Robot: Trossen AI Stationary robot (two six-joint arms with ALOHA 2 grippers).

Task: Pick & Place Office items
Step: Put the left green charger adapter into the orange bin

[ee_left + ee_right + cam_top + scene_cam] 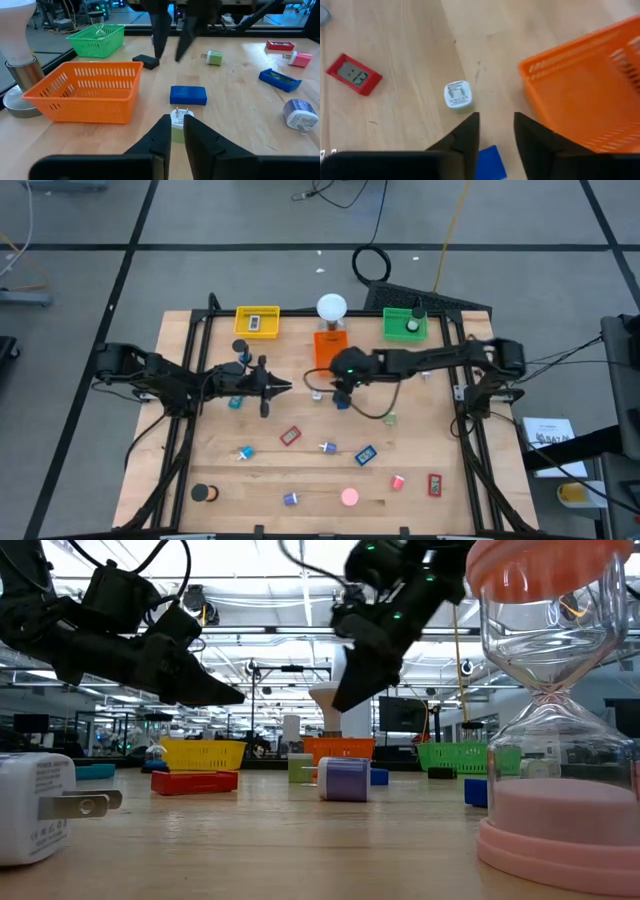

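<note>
The right tool (496, 131) is hung just beside the orange tray (580, 95), jaws parted and empty, above a blue block (188, 95) and a white-green plug (457, 94) on the bench (300, 480). The left tool (176, 131) is narrowed with nothing held. The block is probably best straddled squarely before the jaws are shut.

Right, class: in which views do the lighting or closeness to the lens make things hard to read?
Low view: bright ceiling lights behind turn the left gripper and right gripper into dark silhouettes. The pink hourglass and white plug loom large beside the lens. Left wrist view: the lamp glares plain white. High view: even light, only faint shadows.
</note>
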